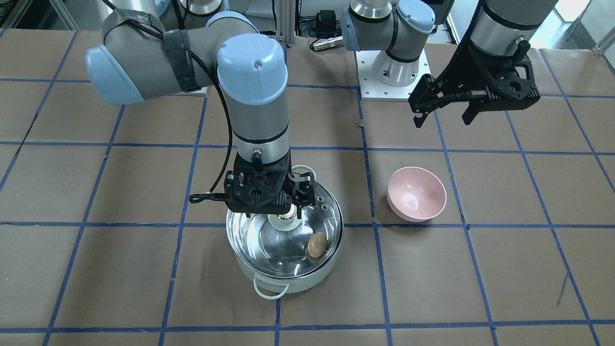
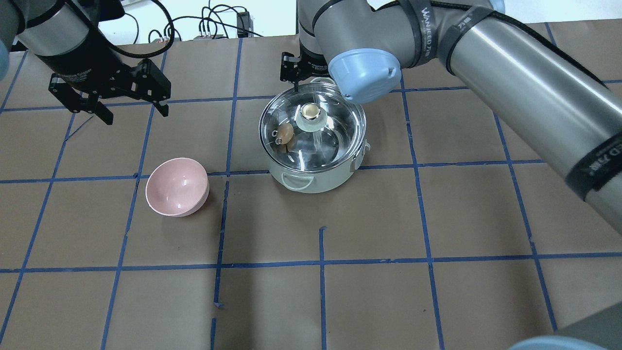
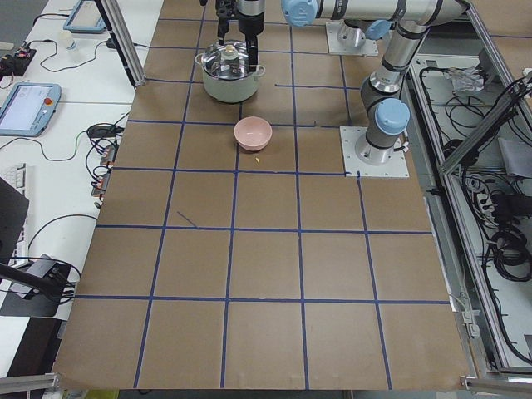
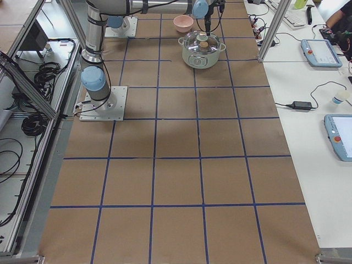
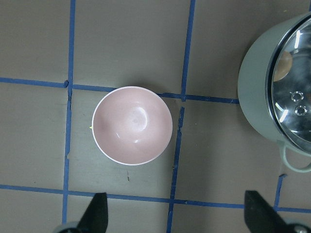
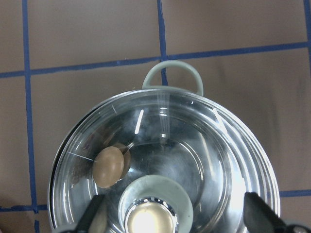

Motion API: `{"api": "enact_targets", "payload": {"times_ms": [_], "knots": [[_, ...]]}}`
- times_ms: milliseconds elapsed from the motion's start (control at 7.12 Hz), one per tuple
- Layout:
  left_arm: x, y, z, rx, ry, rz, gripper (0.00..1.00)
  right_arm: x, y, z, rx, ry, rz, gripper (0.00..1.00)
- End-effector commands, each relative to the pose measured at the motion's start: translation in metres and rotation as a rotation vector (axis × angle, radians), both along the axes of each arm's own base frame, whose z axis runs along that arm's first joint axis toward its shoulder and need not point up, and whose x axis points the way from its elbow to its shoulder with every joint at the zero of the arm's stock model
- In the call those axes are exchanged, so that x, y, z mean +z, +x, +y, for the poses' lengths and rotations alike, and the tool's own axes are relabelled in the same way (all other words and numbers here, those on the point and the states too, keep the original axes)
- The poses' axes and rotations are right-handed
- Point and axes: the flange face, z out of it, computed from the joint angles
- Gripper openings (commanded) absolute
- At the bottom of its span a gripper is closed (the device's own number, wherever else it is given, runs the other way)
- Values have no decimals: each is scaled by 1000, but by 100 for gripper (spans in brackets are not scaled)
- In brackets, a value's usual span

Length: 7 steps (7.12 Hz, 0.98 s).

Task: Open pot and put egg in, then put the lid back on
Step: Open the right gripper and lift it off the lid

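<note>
The pot [image 1: 288, 279] stands on the table with the glass lid [image 1: 262, 238] resting on it; the pot also shows in the overhead view [image 2: 316, 180]. The tan egg [image 1: 315, 245] lies inside, seen through the glass [image 2: 285, 131] [image 6: 108, 166]. My right gripper [image 1: 284, 214] is open straight over the lid's knob [image 6: 150, 218], one finger on each side of it and apart from it. My left gripper [image 1: 442, 122] is open and empty, held high above the table behind the pink bowl.
A pink bowl [image 2: 177, 187] stands empty beside the pot on my left, below the left gripper [image 5: 132, 125]. The table is brown paper with blue tape lines. The arm bases [image 1: 394, 72] are at the table's back edge.
</note>
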Motion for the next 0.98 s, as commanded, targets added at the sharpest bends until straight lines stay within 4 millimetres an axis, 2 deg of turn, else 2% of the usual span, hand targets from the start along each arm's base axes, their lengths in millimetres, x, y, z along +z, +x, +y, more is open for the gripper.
{"api": "enact_targets", "payload": {"times_ms": [0, 141, 281, 422, 562, 703, 843], "knots": [[1, -2, 0, -2, -2, 0, 99, 37, -51, -4, -7, -32, 10, 100], [2, -2, 0, -3, -3, -2, 99, 55, -94, -9, -12, -34, 13, 100], [-2, -4, 1, -11, 7, -9, 99, 76, -131, 1, -5, 1, 33, 100], [-3, -4, 2, -16, 8, -12, 99, 91, -147, 17, 3, 17, 45, 100], [-2, -5, 3, -16, 7, -10, 99, 87, -162, 20, 15, 29, 55, 100], [-3, -5, 3, -16, 10, -10, 99, 91, -162, 24, 19, 25, 54, 100], [-3, -5, 3, -16, 8, -10, 99, 85, -160, 28, 23, 50, 57, 100]]}}
